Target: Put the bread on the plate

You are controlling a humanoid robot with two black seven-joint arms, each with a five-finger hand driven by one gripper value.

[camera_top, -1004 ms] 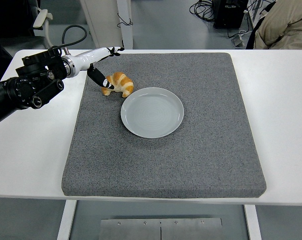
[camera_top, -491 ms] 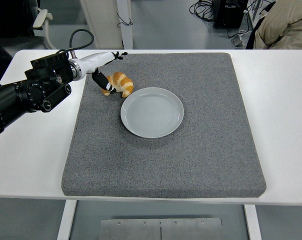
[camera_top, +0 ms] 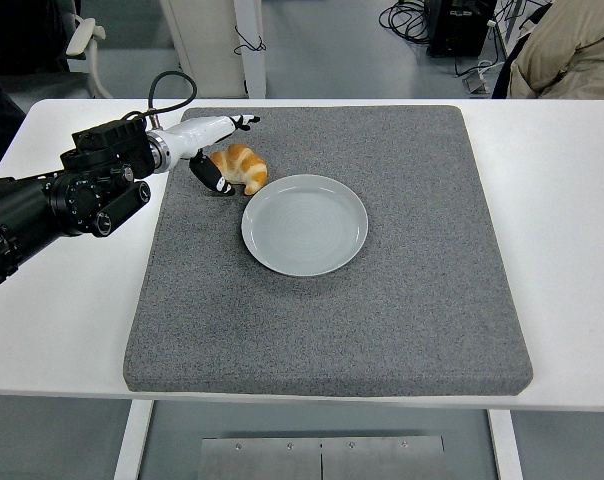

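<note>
**Left hand at the bread, far-left part of the mat**

My left hand (camera_top: 214, 150) reaches in from the left edge over the far-left part of the grey mat (camera_top: 382, 300). The hand is white-shelled with black fingertips. One finger (camera_top: 244, 122) points away across the mat, above the bread. A second digit, the black-tipped thumb (camera_top: 210, 175), angles down on the near-left side of the bread and appears to touch it. The digits stand apart, with the bread between them. I cannot tell whether they are clamped on it.

The bread (camera_top: 241, 166) is a golden-brown croissant. It lies on the mat, not on the plate. It sits just beside the far-left rim of the plate; whether the two touch cannot be determined.

The plate (camera_top: 304, 224) is round, pale grey-blue and carries nothing. It rests flat on the mat, a little left of the mat's centre.

My black forearm (camera_top: 62, 195) extends from the left edge over the white bench (camera_top: 572, 250), with a black cable (camera_top: 167, 85) looping above the wrist.

The mat covers most of the bench's middle. My right arm is out of view.

A beige sleeve (camera_top: 572, 45) of a person shows at the top right corner, beyond the bench.
</note>
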